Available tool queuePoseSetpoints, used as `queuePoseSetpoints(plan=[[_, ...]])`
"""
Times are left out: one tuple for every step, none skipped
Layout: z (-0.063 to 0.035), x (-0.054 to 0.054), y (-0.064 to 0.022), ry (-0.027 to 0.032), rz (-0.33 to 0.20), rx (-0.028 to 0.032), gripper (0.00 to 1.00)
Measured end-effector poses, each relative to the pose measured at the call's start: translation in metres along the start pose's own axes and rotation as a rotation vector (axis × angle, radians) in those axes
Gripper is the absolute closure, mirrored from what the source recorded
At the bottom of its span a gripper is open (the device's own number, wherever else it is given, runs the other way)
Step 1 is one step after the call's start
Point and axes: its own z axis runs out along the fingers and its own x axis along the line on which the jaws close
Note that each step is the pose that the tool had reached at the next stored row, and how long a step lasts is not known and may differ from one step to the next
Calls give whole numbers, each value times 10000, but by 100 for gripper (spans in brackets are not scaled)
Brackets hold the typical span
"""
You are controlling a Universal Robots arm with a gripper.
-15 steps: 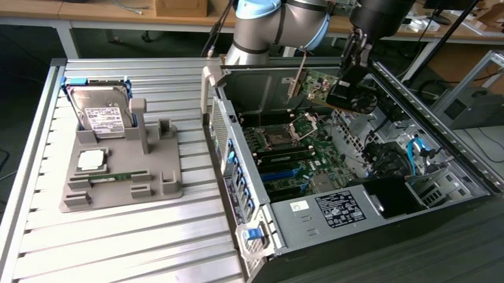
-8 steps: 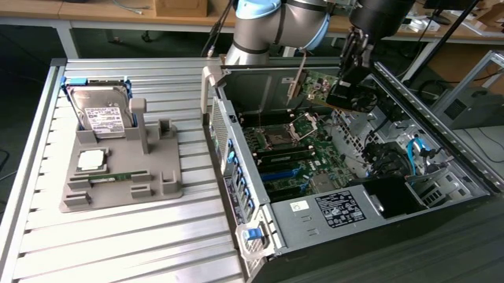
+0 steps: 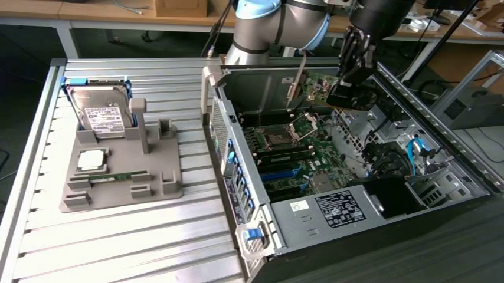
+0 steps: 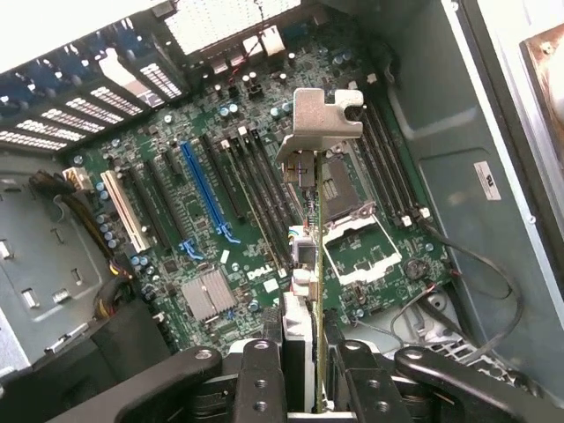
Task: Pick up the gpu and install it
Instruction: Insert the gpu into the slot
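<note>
My gripper [image 4: 307, 366] clamping gpu [image 4: 316, 119] edge-on; I'm holding it above motherboard [image 4: 203, 220], near far end of open case [image 3: 235, 154].

In the wrist view the gpu [image 4: 305, 256] shows edge-on, its faces hidden and its near end buried between the tool [image 4: 306, 374] fingers, themselves cut off at the edge. In the exterior view the arm [image 3: 268, 23] is cropped above, and the hard drive [image 3: 102, 112] label is too small to read.
</note>
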Motion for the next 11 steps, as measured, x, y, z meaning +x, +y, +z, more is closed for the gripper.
queuePoseSetpoints(plan=[[0,0,0,-1,-74,-1,72],[0,0,0,-2,-142,-2,72],[0,0,0,-2,-215,-3,72],[0,0,0,-3,-286,-4,72],[0,0,0,-4,-359,-6,72],[0,0,0,-5,-428,-7,72],[0,0,0,-5,-489,-8,72],[0,0,0,-7,-617,-10,72],[0,0,0,-8,-734,-12,72],[0,0,0,-8,-798,-13,72],[0,0,0,-10,-862,-14,72]])
